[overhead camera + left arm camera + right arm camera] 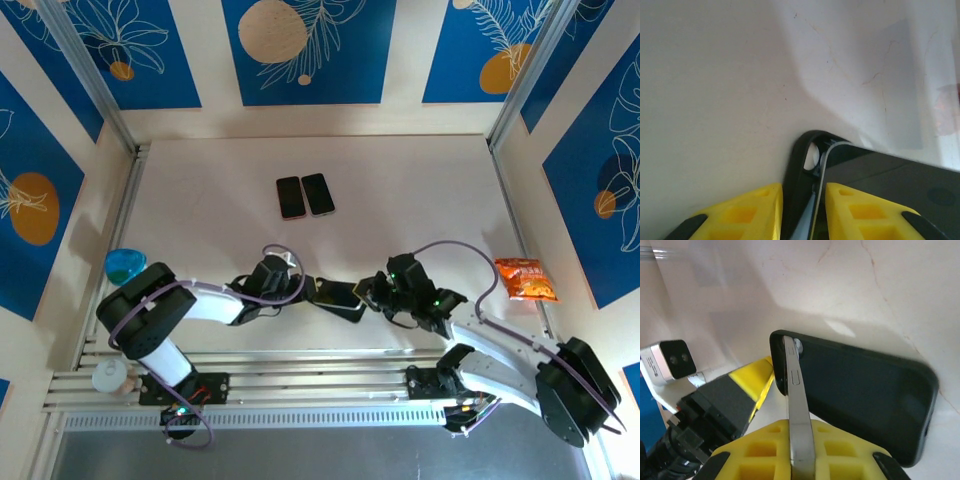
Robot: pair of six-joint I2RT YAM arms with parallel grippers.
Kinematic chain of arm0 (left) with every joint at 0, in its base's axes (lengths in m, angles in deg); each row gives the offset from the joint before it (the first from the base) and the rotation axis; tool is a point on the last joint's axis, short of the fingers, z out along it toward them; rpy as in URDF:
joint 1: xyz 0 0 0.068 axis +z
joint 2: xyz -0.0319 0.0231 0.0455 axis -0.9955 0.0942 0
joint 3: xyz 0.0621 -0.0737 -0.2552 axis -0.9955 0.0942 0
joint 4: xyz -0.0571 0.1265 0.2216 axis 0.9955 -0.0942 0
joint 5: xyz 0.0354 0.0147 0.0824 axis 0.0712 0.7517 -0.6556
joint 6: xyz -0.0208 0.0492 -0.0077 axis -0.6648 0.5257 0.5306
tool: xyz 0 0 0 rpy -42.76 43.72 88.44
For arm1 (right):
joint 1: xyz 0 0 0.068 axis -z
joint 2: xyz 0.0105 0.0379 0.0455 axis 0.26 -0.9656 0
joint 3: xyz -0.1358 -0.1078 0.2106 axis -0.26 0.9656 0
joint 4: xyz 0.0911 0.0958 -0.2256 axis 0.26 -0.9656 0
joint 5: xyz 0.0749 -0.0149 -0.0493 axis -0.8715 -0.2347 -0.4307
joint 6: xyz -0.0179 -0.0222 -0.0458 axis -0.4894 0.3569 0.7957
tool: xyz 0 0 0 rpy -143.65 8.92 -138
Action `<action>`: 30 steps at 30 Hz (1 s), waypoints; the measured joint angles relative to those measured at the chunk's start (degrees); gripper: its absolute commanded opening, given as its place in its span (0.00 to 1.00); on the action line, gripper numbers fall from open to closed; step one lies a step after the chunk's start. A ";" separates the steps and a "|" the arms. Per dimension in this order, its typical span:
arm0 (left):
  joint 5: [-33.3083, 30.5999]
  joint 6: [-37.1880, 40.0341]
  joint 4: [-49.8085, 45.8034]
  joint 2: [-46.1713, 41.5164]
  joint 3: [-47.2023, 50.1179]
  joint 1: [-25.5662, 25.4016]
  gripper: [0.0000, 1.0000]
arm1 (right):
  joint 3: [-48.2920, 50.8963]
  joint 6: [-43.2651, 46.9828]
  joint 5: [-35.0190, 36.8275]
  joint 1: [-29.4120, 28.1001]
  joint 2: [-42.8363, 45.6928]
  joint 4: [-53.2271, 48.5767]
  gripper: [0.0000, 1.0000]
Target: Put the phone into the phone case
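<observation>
The phone (pixel 795 390) is held at a slant, its silver side band with buttons pinched between the yellow fingers (pixel 765 450) of my right gripper (pixel 801 422), which is shut on it. The black phone case (pixel 865 395) lies against the phone, wrapped round its far top corner and angled away from it toward the near end. My left gripper (pixel 804 192) is closing on that same corner, one finger outside the case rim (pixel 799 165), the other on the phone's dark face (pixel 890 185). From above, both grippers meet at the phone and case (pixel 340 297) near the table's front middle: left gripper (pixel 300 288), right gripper (pixel 372 295).
Two more dark phones (pixel 291 197) (pixel 318 193) lie side by side at the middle back of the table. An orange snack bag (pixel 527 279) sits at the right edge, a blue object (pixel 125 265) at the left edge, a white cup (pixel 110 375) by the left arm's base.
</observation>
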 measured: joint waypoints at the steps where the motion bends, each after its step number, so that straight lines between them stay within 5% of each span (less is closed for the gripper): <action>1: -0.02 -0.28 0.24 -0.42 0.55 -0.09 0.30 | -0.68 0.87 -0.83 0.52 -1.14 0.22 0.00; 10: -1.86 -2.73 0.63 -4.02 4.20 -0.44 0.30 | -8.22 11.02 -7.45 2.60 -12.94 1.81 0.00; 19: -6.45 -2.60 -4.61 -9.86 3.82 -0.52 0.29 | -10.69 19.47 -8.61 3.15 -14.16 -1.31 0.00; 30: -7.96 -2.62 -6.84 -6.14 1.29 -0.52 0.29 | -11.85 23.41 -11.13 3.89 -17.11 -0.52 0.00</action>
